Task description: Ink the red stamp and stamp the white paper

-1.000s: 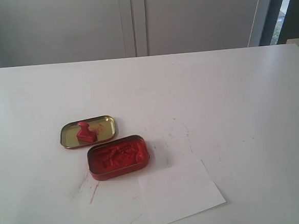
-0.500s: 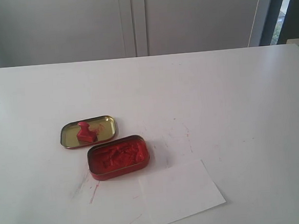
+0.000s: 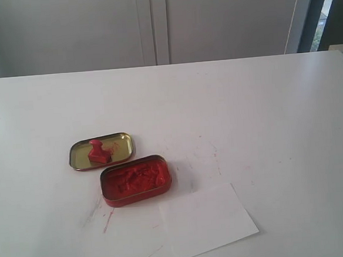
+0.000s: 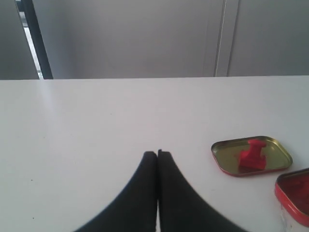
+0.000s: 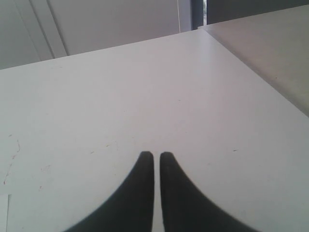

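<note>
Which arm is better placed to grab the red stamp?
Left. The red stamp sits in the gold lid on the left, ahead of the left tool; the right wrist view shows no stamp.

Red stamp (image 3: 97, 152), gold lid (image 3: 120, 145), red tin (image 3: 136, 196), white paper (image 3: 207, 220)

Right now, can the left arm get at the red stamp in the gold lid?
Probably yes: the red stamp stands uncovered in the gold lid, with only bare table between it and the left gripper, whose shut jaws must open first.
</note>
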Action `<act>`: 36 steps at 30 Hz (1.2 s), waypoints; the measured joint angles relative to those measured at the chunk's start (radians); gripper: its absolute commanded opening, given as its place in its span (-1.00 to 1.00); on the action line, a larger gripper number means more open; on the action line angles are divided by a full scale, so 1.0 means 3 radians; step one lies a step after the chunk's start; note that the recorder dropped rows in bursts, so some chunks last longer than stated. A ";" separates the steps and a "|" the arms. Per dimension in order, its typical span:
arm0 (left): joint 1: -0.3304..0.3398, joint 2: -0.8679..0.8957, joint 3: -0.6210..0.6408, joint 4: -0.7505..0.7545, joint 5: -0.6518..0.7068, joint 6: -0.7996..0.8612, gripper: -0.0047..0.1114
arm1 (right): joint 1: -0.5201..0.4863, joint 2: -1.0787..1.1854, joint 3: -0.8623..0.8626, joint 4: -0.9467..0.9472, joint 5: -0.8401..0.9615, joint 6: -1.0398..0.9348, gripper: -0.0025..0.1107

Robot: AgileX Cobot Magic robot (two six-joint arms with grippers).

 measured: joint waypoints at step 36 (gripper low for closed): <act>0.0000 0.3293 -0.2036 -0.0056 0.1944 0.0563 -0.92 | 0.0000 0.0000 0.0000 0.0000 0.0000 0.0000 -0.86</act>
